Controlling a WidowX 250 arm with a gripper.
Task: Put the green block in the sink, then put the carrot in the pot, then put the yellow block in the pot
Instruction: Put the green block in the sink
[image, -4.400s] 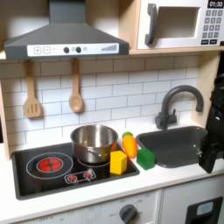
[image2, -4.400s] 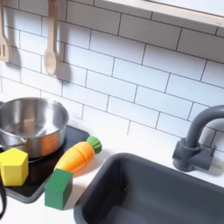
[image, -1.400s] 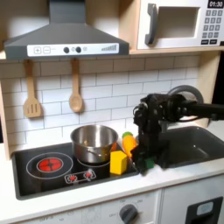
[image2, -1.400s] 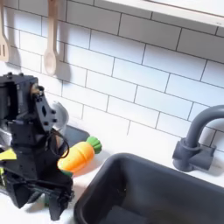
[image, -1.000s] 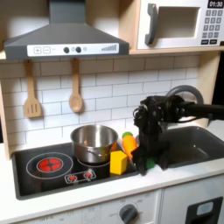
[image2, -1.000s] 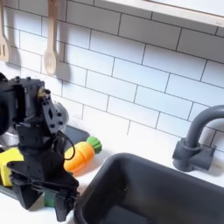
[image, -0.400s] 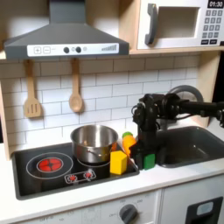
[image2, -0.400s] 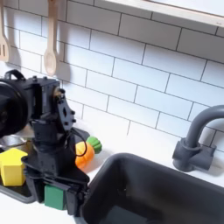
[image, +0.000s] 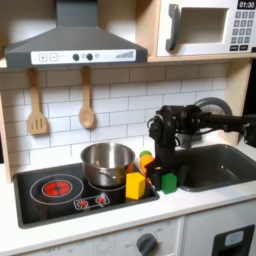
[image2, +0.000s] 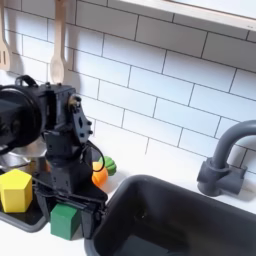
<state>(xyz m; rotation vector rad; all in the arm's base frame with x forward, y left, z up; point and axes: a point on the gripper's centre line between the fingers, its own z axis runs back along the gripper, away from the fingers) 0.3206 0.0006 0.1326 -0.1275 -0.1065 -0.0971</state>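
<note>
Jaws of the gripper (image2: 68, 212) look shut on the green block (image2: 66, 221), low by the stove edge, likely to carry it to the sink (image2: 170, 222) just beside. The yellow block (image2: 15, 190) sits near. In the first exterior view the pot (image: 107, 163) shows whole; in the second exterior view the arm covers most of the carrot (image2: 98, 172).

Wooden spoons (image: 87, 112); microwave (image: 203, 28); stovetop (image: 60, 189)
</note>
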